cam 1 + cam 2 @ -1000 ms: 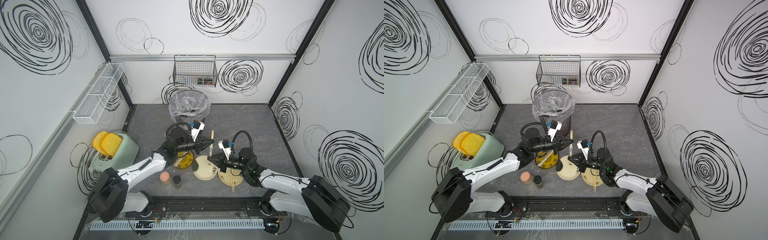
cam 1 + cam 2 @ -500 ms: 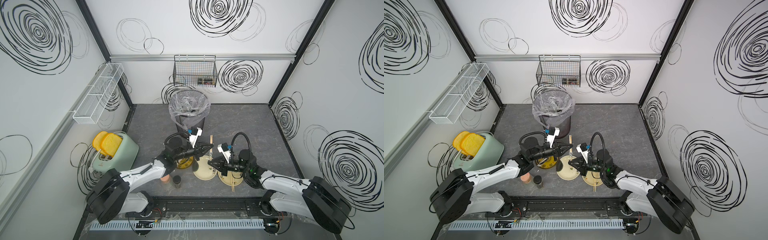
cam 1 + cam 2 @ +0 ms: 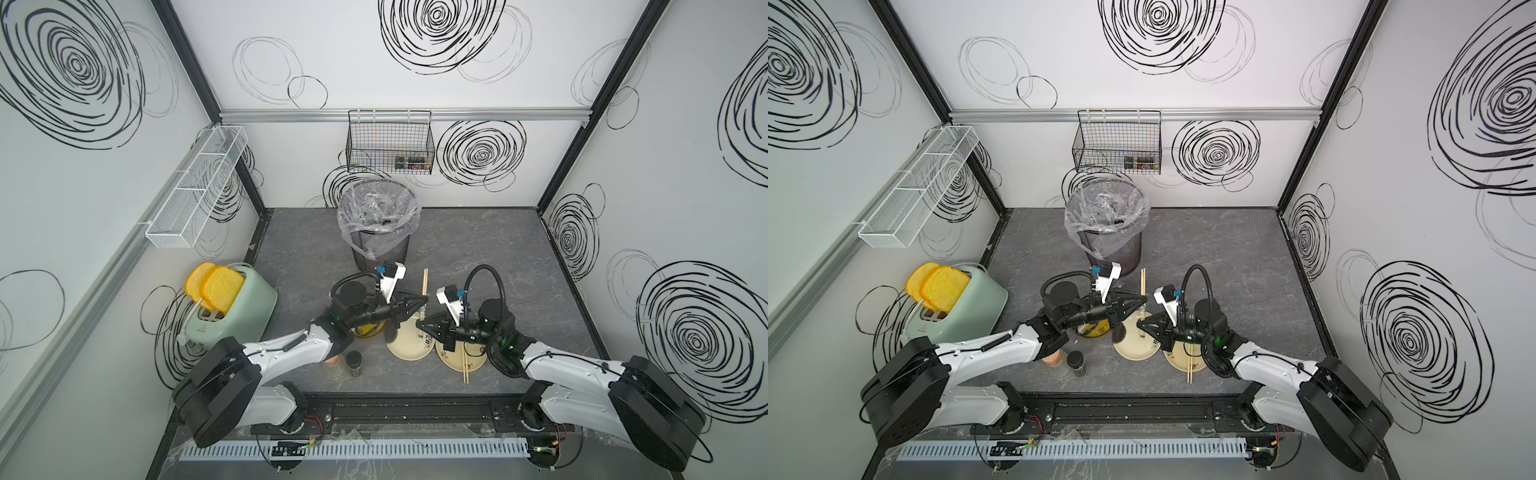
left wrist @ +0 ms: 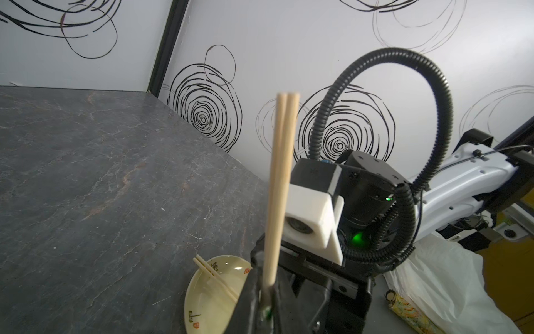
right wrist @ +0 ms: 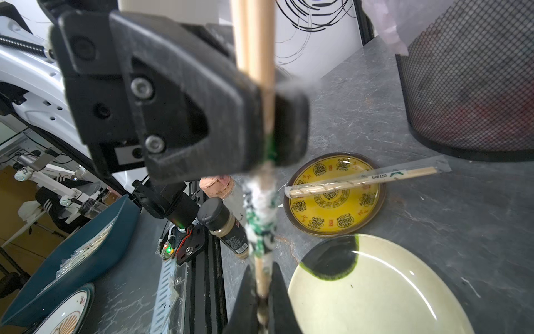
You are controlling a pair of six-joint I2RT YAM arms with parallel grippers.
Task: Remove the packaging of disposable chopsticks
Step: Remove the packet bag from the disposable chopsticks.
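The chopsticks (image 4: 280,179) are bare pale wood, matt and smooth. Their wrapper (image 5: 261,214) is thin clear plastic, crumpled and shiny, with green print. The table (image 4: 86,173) is dark grey and matt, veined like stone. The cream plate (image 5: 375,289) and yellow plate (image 5: 332,214) are glossy, perhaps glazed ceramic. The bin (image 5: 476,86) is black metal mesh. Its liner (image 3: 353,216) is crinkled clear film.
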